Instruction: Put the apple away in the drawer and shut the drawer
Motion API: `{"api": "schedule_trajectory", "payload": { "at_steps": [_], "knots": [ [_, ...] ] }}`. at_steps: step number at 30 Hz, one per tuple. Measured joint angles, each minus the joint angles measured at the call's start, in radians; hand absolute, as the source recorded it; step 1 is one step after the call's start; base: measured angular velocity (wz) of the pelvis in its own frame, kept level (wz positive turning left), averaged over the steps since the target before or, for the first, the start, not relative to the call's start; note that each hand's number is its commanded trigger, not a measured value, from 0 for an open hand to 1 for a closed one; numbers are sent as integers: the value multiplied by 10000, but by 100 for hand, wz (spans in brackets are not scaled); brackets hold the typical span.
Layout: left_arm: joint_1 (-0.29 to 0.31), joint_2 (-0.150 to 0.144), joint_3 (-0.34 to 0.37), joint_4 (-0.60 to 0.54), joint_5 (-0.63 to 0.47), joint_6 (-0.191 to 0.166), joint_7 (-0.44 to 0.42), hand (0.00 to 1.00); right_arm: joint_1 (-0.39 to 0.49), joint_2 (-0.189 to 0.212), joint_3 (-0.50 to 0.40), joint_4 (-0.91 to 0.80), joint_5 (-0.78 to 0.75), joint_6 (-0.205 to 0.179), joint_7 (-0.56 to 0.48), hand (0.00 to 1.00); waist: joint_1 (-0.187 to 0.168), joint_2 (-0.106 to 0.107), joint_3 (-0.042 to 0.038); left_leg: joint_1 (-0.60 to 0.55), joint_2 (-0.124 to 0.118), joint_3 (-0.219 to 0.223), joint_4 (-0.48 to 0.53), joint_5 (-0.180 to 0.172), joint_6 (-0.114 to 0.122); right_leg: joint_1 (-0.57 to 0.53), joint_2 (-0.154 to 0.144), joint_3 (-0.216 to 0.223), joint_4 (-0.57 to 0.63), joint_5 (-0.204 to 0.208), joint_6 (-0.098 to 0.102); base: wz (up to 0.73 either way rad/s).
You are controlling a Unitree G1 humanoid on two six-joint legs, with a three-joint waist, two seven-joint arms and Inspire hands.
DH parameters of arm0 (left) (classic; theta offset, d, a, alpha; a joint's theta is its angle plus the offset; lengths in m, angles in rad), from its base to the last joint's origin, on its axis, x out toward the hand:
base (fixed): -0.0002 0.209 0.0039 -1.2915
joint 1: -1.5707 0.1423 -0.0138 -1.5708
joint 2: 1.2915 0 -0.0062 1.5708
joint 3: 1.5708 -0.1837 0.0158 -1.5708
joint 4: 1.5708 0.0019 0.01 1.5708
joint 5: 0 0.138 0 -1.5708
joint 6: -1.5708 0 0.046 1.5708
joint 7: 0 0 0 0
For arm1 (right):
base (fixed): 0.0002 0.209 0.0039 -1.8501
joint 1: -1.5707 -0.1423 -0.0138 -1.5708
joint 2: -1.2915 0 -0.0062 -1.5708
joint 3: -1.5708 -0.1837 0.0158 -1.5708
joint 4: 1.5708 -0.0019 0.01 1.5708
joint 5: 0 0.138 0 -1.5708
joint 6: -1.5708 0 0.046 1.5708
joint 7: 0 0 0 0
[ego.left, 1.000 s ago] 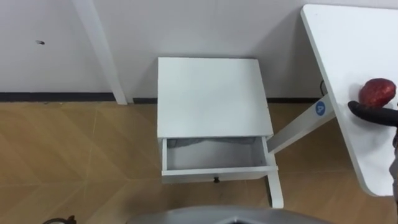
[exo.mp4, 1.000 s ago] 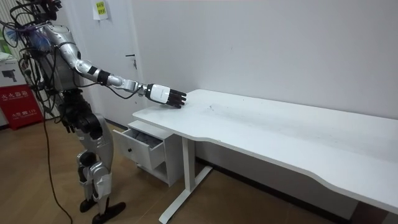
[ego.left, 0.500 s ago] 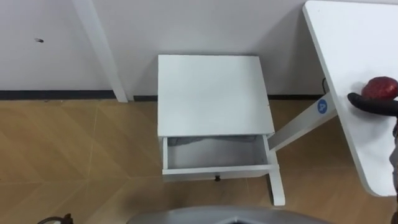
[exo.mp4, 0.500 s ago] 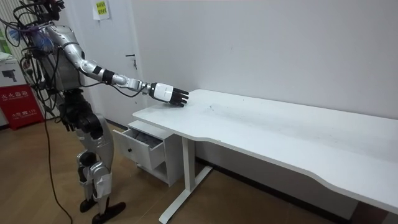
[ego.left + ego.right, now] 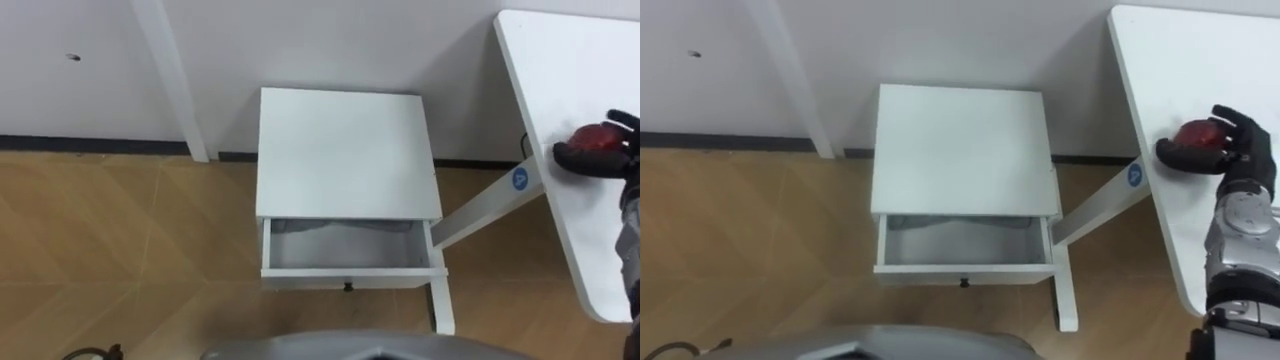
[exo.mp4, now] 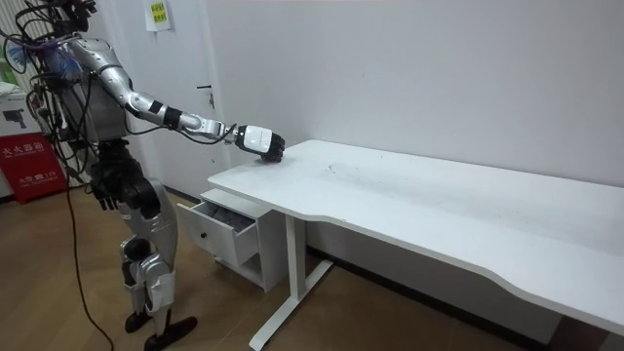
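A round red apple (image 5: 1198, 134) is seen on the near end of the white flat-topped desk (image 5: 1160, 60), at the right of the view. It is clasped by the dark fingers of the robot's right hand (image 5: 1243, 152), which are curled round it from the right, with the thumb below it. Left of the desk, a small white square-topped cabinet (image 5: 960, 150) is set against the white wall (image 5: 940, 40). Its single white drawer (image 5: 965, 270) is pulled out towards the robot, and a small dark knob (image 5: 963, 283) is borne on its front. A slanted white desk leg (image 5: 1095, 205) is seen just beside the cabinet, above the light brown wooden floor (image 5: 760, 250).
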Motion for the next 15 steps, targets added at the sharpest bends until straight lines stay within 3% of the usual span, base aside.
{"api": "schedule_trajectory", "payload": {
  "at_steps": [15],
  "knots": [
    [-114,79,-576,1,-89,51,57,0,-67,-7,347,11,-363,-14,-352,100,6,80,19,4,3,-112,-8,5,-7,27,5,-85,-19,0,0,2]
  ]
}}
